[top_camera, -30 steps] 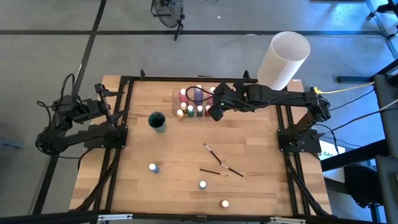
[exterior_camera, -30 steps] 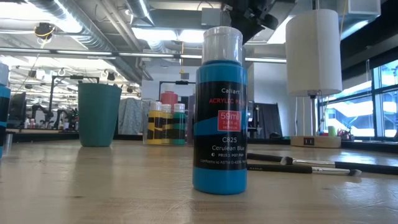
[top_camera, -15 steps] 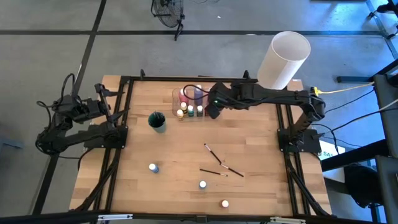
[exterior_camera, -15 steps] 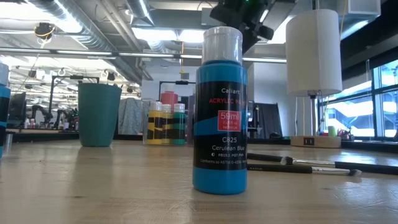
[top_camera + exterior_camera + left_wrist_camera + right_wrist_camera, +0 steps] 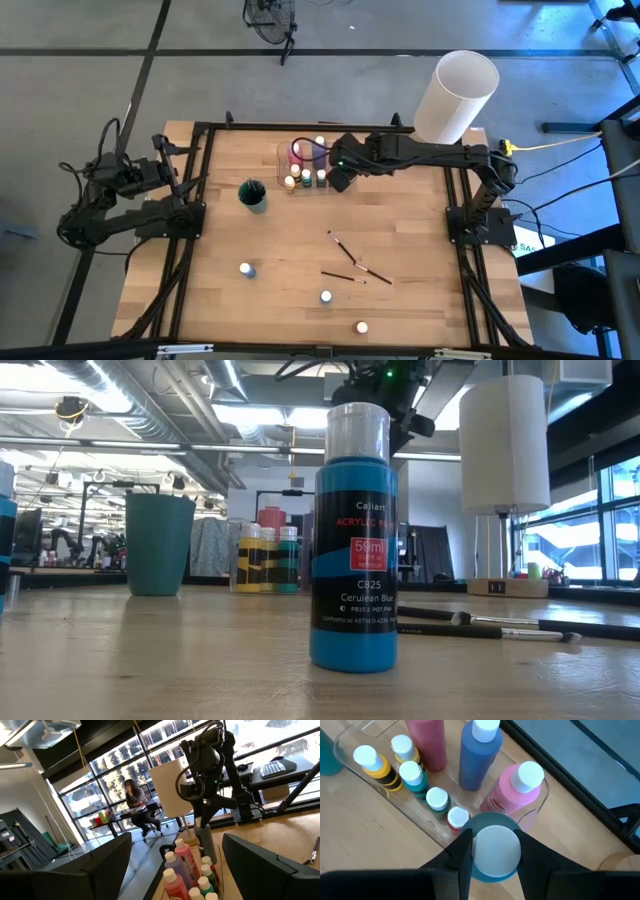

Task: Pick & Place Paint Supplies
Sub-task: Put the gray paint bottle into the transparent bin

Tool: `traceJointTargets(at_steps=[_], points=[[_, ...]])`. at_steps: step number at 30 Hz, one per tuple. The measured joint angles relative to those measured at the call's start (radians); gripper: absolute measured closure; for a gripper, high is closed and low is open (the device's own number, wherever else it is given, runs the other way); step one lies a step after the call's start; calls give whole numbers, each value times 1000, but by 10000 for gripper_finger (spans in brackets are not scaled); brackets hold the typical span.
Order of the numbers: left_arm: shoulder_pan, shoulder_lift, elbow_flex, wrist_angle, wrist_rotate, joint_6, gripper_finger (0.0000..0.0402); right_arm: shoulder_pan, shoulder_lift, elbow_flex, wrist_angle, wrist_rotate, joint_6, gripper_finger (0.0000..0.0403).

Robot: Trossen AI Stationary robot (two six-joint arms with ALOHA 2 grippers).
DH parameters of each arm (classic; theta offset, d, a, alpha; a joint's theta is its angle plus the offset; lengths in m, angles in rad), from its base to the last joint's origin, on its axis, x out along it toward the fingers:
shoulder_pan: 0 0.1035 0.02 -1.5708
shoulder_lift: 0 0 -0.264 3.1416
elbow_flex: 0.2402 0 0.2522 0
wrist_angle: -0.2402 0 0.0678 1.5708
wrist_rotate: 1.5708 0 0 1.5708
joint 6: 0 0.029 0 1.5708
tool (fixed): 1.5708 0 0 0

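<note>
from above, the right gripper (image 5: pixel 340 172) has slid in from a spot just off the tray's end and now hangs at the end of the clear tray (image 5: pixel 283 152), so the carry looks nearly over and the drop is the next thing to watch. the left gripper (image 5: pixel 178 176) waits well off at the table's left edge, jaws spread wide on nothing. ahead of the right jaws sit the bottles already filed in the tray; well behind them on open wood lie the paintbrushes (image 5: pixel 348 256) and three loose bottles. at table height, the blue bottle (image 5: pixel 353 535) fills the middle, a teal cup (image 5: pixel 159 544) stands beside the tray's yellow and green bottles, and the right arm's dark wrist now hangs lower down behind the cap than a second back. through the left wrist, the right gripper shows far off, pinching a grey bottle (image 5: pixel 204 834) that hangs upright just over the tray's near end, beside the pink bottle (image 5: pixel 185 862). through the right wrist, the jaws clamp the grey bottle's white cap between them, directly over a free gap beside the pink bottle and a small red bottle (image 5: pixel 456 818); i'd judge it must come straight down to miss them.
</note>
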Motion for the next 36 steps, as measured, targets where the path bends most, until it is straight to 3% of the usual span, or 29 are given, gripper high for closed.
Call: traceJointTargets(at_steps=[13, 36], points=[[0, 0, 0, 0, -1, 0, 93, -41, 0, 0, -96, 2, 26, 284], [0, 0, 0, 0, -2, 0, 93, -44, 0, 0, -88, -2, 56, 284]])
